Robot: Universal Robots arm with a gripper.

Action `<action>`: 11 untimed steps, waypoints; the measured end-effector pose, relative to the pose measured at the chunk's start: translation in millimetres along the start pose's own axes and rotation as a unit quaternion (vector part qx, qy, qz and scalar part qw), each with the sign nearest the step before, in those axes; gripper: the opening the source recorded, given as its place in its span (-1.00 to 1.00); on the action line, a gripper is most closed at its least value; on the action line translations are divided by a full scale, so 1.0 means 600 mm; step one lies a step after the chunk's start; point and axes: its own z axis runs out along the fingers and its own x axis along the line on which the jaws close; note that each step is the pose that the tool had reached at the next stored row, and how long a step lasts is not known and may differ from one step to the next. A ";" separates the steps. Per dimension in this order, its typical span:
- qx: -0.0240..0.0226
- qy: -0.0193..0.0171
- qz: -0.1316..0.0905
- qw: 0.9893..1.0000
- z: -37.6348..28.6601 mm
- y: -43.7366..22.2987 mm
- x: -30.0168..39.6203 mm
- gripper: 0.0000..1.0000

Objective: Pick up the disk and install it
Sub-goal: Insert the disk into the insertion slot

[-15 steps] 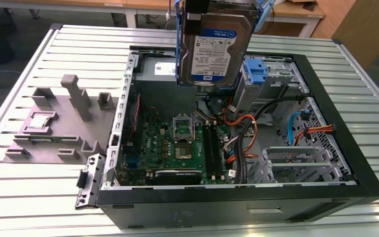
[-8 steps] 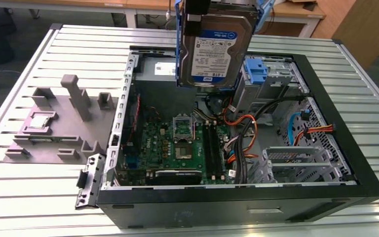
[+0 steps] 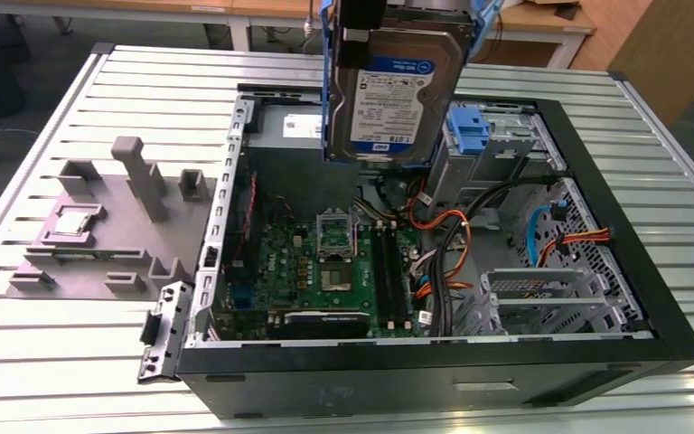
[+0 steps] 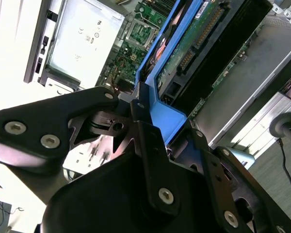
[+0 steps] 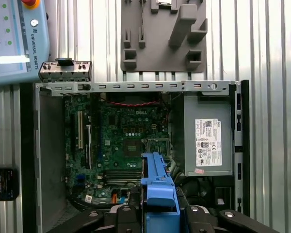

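Disk (image 3: 393, 95) hanging upright, clamped in hand (image 4: 146, 108), above open computer case (image 3: 444, 384)

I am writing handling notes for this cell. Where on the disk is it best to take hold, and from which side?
I would take the disk by the blue bracket at its top end, coming from above. It hangs upright over the open case, so that narrow end is free and the flat labelled face is spared. The pincer is shut on that bracket.
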 end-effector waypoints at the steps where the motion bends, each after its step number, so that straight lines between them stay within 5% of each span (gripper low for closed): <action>1: 0.000 0.000 0.000 1.000 0.000 0.000 0.001 -0.26; 11: 0.000 0.000 0.000 1.000 0.000 0.000 0.003 -0.26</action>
